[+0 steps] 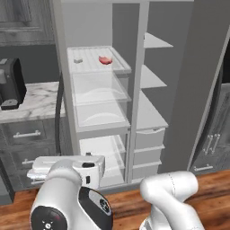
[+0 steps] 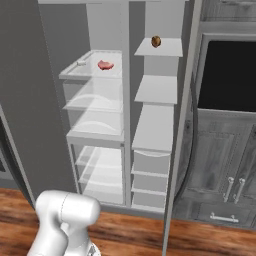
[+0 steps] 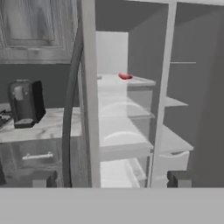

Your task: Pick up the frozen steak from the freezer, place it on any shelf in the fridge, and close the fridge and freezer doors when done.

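1 frozen steak (image 1: 105,60) lies flat on the top glass shelf (image 1: 117,65) of the fridge (image 1: 99,108), toward the back right part of it, and touches nothing else. On the same shelf, well apart to the steak's left in the left base view, sits 1 tiny pale grey cylinder (image 1: 77,60). Below that shelf the fridge shows 2 translucent drawers (image 1: 99,96) stacked one over the other, and lower down more clear shelves, 2 as far as I can count.

The freezer (image 2: 156,125), the narrower compartment beside the fridge, has 3 opaque pale grey shelves (image 2: 157,90) and 3 pale bins (image 2: 151,162) under them. 1 small brown rounded thing (image 2: 156,41) rests on its top shelf in the right base view.

Both doors stand open: 1 wide grey door (image 1: 204,85) rises at the right of the left base view, and the edge of the other door (image 3: 89,96) with its dark bar handle (image 3: 70,118) crosses the hand view.

The gripper (image 3: 109,178) hangs low in front of the fridge, well apart from the steak, its 2 dark fingertips (image 3: 179,178) spread wide with nothing between them.

1 dark appliance (image 1: 11,83) stands on the marble table (image 1: 38,101) left of the fridge.
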